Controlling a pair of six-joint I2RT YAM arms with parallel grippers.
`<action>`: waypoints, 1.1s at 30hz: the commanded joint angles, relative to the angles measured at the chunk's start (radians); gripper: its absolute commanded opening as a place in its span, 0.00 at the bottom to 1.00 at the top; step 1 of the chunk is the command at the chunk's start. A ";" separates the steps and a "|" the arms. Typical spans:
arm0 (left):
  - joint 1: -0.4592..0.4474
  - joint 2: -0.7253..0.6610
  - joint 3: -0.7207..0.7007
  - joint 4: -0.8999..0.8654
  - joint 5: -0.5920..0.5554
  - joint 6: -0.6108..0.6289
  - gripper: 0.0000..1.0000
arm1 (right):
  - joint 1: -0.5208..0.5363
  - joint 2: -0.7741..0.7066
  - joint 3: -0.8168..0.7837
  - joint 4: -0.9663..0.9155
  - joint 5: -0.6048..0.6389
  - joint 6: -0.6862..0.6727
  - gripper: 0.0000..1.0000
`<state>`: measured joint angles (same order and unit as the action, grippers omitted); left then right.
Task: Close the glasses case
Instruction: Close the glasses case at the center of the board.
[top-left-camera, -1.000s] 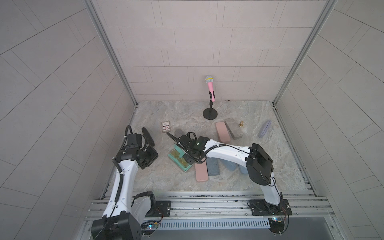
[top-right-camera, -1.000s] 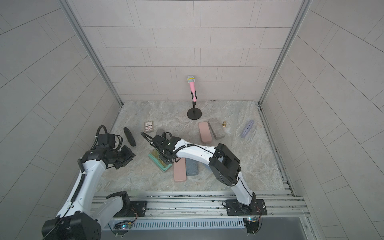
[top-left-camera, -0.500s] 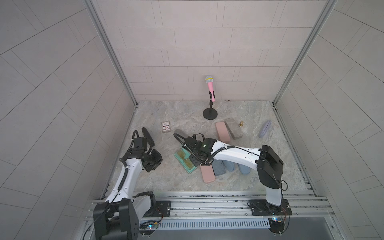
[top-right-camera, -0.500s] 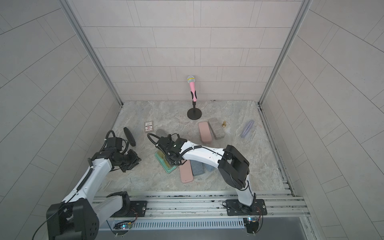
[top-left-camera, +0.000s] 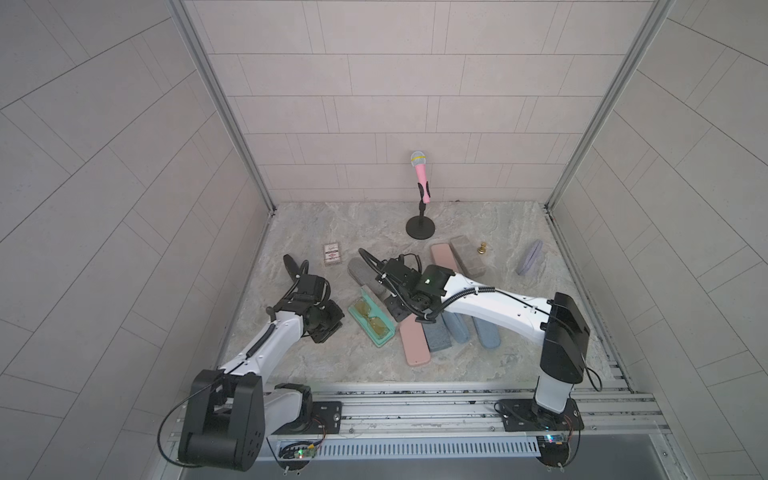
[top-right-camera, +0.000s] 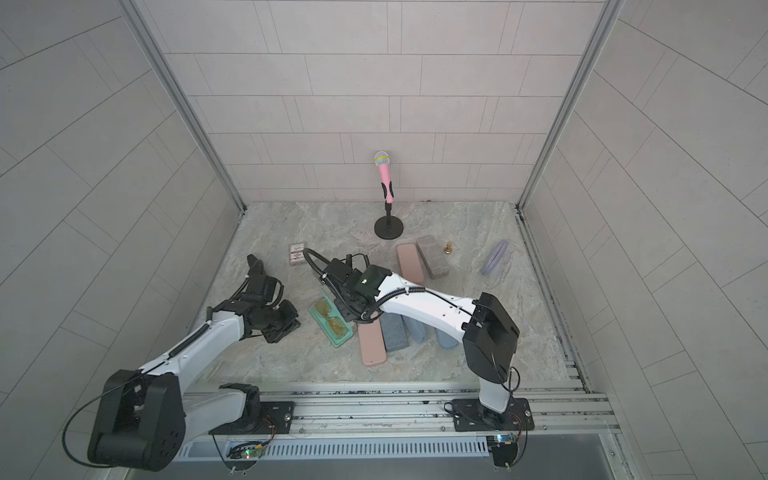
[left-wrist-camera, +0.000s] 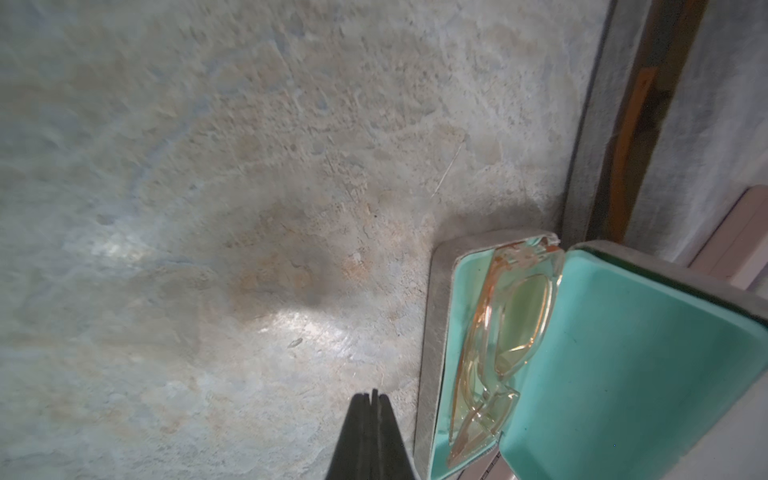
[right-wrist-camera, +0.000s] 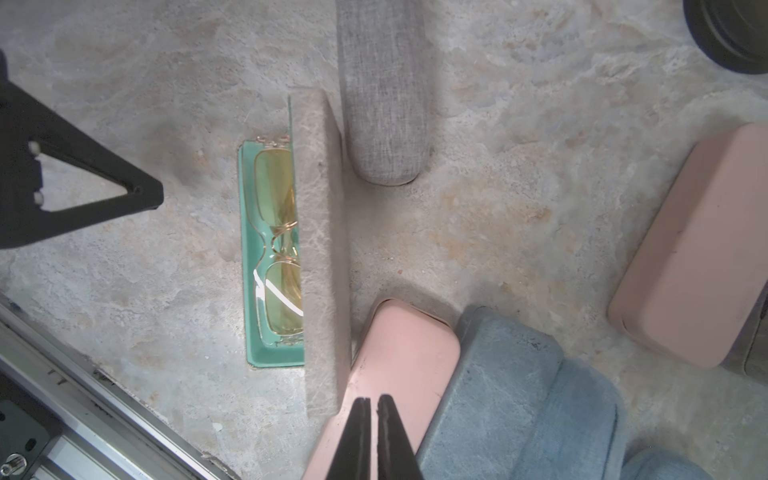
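Moved rightward since the earlier frame, left tool (left-wrist-camera: 370, 395) is clenched, empty, just beside the open glasses case (top-left-camera: 382, 340) at centre frame in both top views. Right tool (right-wrist-camera: 370, 401): clenched, empty, near its lid (right-wrist-camera: 322, 249).

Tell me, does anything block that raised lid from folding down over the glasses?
Nothing visible does. The lid stands raised along one long edge of the teal base, with only the glasses lying inside it. The left hand, shut, sits beside the base, apart from it.
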<state>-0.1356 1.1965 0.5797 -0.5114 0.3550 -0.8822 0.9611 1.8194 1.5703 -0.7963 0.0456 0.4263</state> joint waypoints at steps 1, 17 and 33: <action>-0.028 0.036 -0.015 0.055 -0.043 -0.044 0.00 | -0.045 0.040 0.014 0.000 -0.051 -0.004 0.09; -0.098 0.217 0.004 0.169 -0.077 -0.073 0.00 | -0.085 0.174 0.083 0.000 -0.237 -0.025 0.09; -0.132 0.234 0.022 0.211 -0.068 -0.086 0.00 | -0.020 0.243 0.159 -0.044 -0.230 -0.023 0.10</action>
<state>-0.2569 1.4300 0.6132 -0.2672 0.3122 -0.9535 0.9264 2.0361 1.7054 -0.8188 -0.1909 0.4042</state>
